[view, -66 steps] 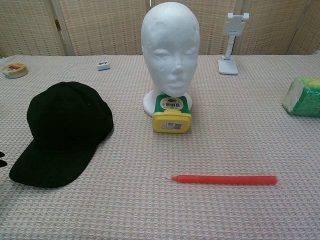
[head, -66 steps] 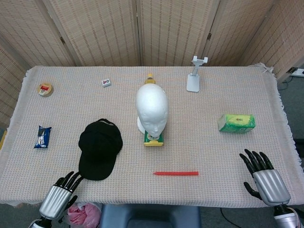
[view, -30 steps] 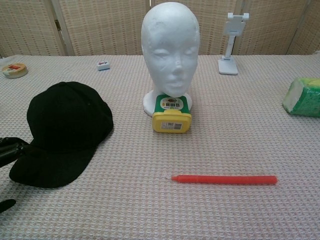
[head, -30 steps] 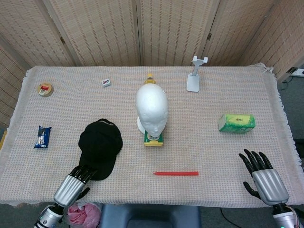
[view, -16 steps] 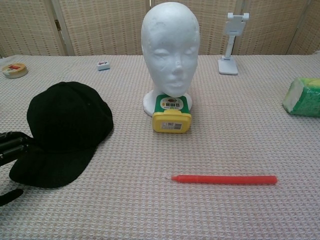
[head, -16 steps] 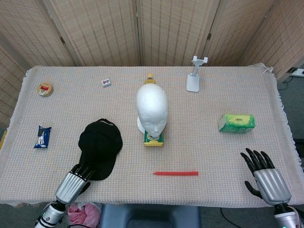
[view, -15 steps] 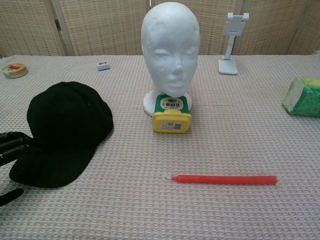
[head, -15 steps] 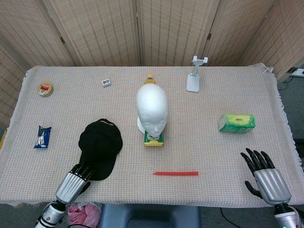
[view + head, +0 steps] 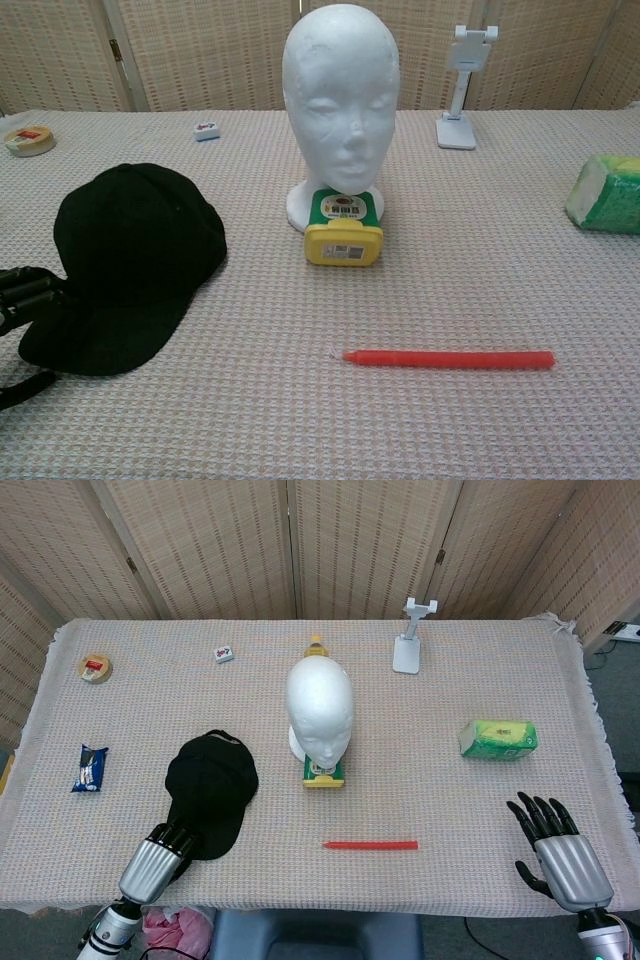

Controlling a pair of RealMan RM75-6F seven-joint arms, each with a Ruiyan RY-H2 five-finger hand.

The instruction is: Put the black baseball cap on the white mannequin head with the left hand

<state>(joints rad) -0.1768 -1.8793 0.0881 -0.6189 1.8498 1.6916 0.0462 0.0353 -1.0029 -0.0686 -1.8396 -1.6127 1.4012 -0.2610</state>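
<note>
The black baseball cap (image 9: 210,785) lies flat on the table, left of the white mannequin head (image 9: 320,710), with its brim toward the front edge. The chest view shows the cap (image 9: 130,250) wide and low, and the mannequin head (image 9: 340,100) upright facing me. My left hand (image 9: 155,860) is at the front-left rim of the brim. Its fingers (image 9: 25,290) touch the brim's edge and the thumb (image 9: 28,386) lies just below it, apart from the cloth. My right hand (image 9: 560,855) is held open above the table's front right corner, holding nothing.
A yellow-green container (image 9: 324,772) stands against the mannequin's base. A red candle (image 9: 370,845) lies in front of it. A green pack (image 9: 497,738) is to the right, a white phone stand (image 9: 410,640) at the back, a tape roll (image 9: 96,667) and blue packet (image 9: 90,768) far left.
My left hand has come in from the table's front edge to the cap's brim, and its thumb has moved closer under the brim. The cap and right hand have not moved.
</note>
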